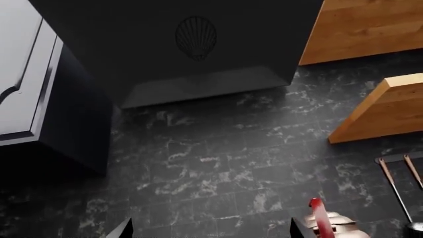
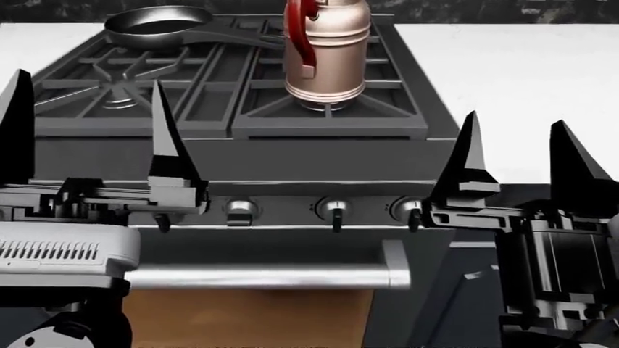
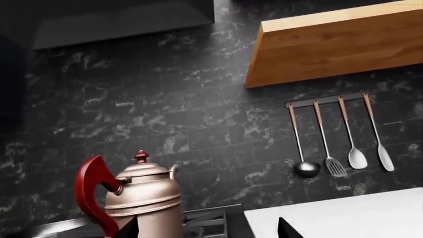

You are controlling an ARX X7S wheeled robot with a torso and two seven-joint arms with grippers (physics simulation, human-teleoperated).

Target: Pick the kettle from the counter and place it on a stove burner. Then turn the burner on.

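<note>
**Kettle set on the burner; knob not yet turned**

Nearest the camera, the left gripper (image 2: 87,123) and the right gripper (image 2: 527,163) both stand with fingers spread apart and nothing between them, low before the stove front; just beyond them runs the row of knobs (image 2: 334,209), none of them touched by either gripper. Farther back, the kettle (image 2: 324,51) stands upright on the stove burner (image 2: 324,109) at the right of the stove, well clear of the counter (image 2: 522,72); a frying pan (image 2: 159,25) sits at the far left. I judge the placing done; turning the burner on remains, and I cannot tell which knob serves it.
</note>
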